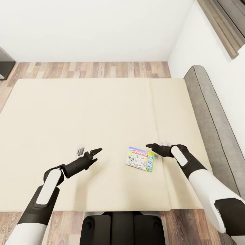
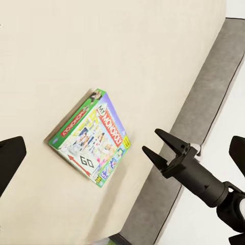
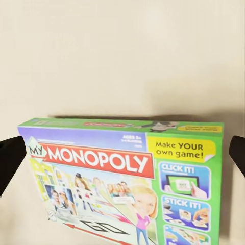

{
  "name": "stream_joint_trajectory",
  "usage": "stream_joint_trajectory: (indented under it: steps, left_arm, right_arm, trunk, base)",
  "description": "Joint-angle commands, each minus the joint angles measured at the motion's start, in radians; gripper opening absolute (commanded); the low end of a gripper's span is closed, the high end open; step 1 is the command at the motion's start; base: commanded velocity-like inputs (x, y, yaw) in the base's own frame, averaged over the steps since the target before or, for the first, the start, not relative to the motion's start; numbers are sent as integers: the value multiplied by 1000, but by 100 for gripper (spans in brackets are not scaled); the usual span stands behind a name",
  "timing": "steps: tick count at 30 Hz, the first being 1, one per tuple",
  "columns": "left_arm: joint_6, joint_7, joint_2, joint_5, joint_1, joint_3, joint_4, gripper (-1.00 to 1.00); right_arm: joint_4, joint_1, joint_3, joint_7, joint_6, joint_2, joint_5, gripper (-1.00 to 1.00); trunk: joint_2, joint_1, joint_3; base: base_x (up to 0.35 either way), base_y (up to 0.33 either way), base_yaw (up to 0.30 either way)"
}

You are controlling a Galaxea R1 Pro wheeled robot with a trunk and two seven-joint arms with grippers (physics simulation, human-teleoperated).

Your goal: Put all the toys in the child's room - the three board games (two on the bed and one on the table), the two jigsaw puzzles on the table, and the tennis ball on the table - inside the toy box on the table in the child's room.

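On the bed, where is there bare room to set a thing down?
Bare mattress runs from the Monopoly box to the far edge and left edge. Crowded only between the left gripper and right gripper, both open, around the box.

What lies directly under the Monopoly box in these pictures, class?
The Monopoly box lies flat on the beige mattress of the bed, between the left gripper and the right gripper. The patch of mattress beneath the box is covered, so it cannot be seen.

Flat green-edged cardboard game box (image 3: 122, 178), red banner: "MY MONOPOLY";
Yellow tag on its lid: "Make YOUR own game!";
Blue panels below the tag: "CLICK IT!", "STICK IT!";
Lid corner, left wrist view: "GO"
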Motion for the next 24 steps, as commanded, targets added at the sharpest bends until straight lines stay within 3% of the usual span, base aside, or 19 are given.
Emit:
stream_joint_trajectory:
  steps: [1,24]
  left_arm:
    - [5,-6,0,-5,0,2,0,100]
    - [9,-9,0,-3,0,2,0,100]
  right_arm:
    - [0,0,3,4,2,-1,4,100]
    - [1,3,5,5,4,-1,3,100]
  trunk:
    - [-2,1,-2]
    - [-2,1,-25]
  base:
    - [0,0,0]
    - [0,0,0]
